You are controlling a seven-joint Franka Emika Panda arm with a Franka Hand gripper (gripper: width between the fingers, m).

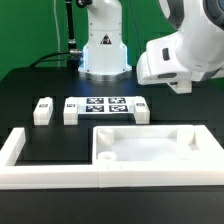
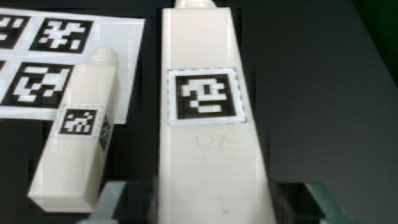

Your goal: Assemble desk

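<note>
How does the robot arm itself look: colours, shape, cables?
The arm has a smooth white rounded casing with dark joint seams. Its white base shows a small dark marking and a bluish glow; black cables run beside it.

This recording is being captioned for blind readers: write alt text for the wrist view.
A long white desk leg bearing a square black-and-white tag fills most of the picture, gripped at its near end by the hand. Farther off on the black table lies a second leg, also tagged, beside the marker board.
</note>
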